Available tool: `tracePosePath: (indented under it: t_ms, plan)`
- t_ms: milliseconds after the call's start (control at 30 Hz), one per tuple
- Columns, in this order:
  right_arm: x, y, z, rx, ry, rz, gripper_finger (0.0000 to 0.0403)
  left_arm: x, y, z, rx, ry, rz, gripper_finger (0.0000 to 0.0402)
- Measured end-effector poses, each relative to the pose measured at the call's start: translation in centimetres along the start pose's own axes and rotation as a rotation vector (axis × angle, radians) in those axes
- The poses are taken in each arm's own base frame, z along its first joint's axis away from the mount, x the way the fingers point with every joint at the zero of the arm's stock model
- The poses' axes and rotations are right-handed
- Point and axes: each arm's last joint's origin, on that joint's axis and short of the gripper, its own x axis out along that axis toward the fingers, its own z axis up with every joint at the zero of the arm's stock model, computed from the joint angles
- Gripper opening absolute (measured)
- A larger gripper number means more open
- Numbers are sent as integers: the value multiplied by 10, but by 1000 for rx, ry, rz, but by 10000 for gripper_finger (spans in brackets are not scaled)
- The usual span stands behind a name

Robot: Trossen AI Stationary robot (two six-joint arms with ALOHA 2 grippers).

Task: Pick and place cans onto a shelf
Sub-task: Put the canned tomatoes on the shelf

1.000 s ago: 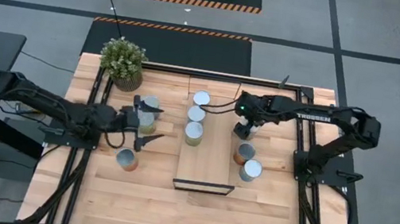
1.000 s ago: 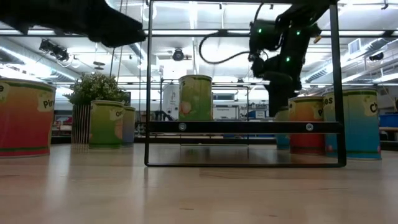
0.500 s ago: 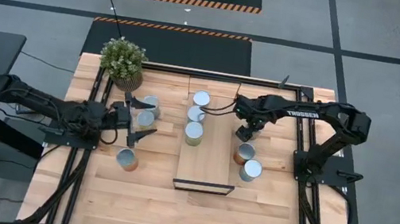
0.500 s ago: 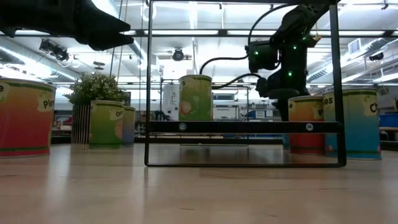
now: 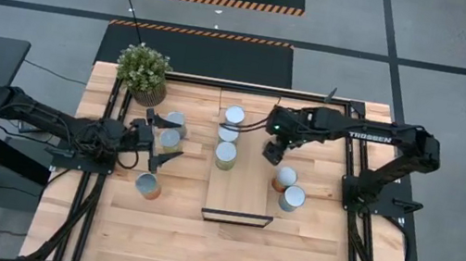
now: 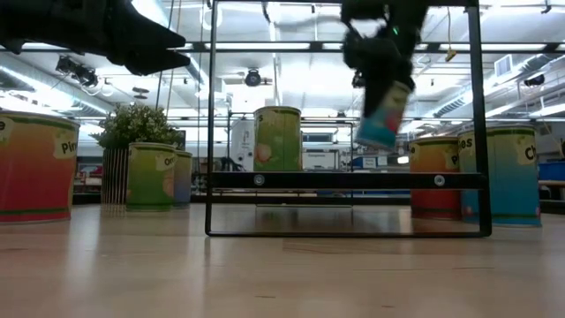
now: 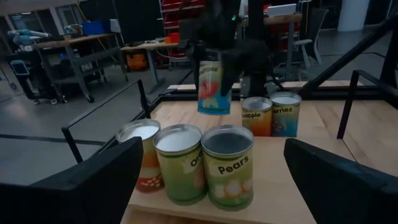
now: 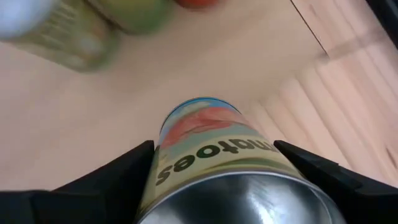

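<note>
My right gripper (image 5: 273,148) is shut on a teal-labelled can (image 6: 383,113), raised above the right edge of the shelf (image 5: 242,193). Three cans (image 5: 229,134) stand in a row on the shelf's far left part. Two cans (image 5: 289,187) stand on the table right of the shelf. Three more stand left of it, two (image 5: 173,129) near the plant and one (image 5: 147,185) nearer. My left gripper (image 5: 159,141) hovers open by that pair, level and pointing at the shelf, with nothing between its fingers (image 7: 93,186). My right gripper pinches the can's side wall (image 8: 163,163) between its two fingers, at the can's upper end. The fingers (image 8: 112,177) come from above, slanting down. The can hangs tilted below them, lifted clear of table and shelf.
A potted plant (image 5: 143,70) stands at the table's far left corner. The shelf's dark metal frame (image 6: 212,132) rises in front of the low view. The near half of the shelf board and the table's near part are bare wood.
My right gripper has shut on the teal can that stood on the table right of the shelf. It has lifted the can clear, tilted, and moved it toward the shelf. My left gripper has drawn back a little toward the table's left edge and stays open.
</note>
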Motion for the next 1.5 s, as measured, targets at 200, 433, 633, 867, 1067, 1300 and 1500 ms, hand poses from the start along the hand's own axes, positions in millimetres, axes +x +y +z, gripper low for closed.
tracePosePath:
  t_ms: [200,433,633,867,1067,1300,1500]
  plan:
    - [8,45,18,-116,-12,20,323,0,0,0,-7,4,0,396]
    - [38,87,27,-318,98,10,323,0,0,-1,-3,12,-1,396]
    - [51,106,32,-430,143,3,331,0,0,-1,-5,11,-1,396]
    - [48,104,32,-419,132,-48,358,0,0,-1,-5,11,-1,396]
    - [46,107,31,-425,128,-49,360,0,0,-1,-5,12,-1,396]
    - [27,111,33,-413,132,-62,358,0,0,-1,-5,13,-1,396]
    - [15,119,35,-441,72,-108,358,0,0,-2,-3,18,-1,396]
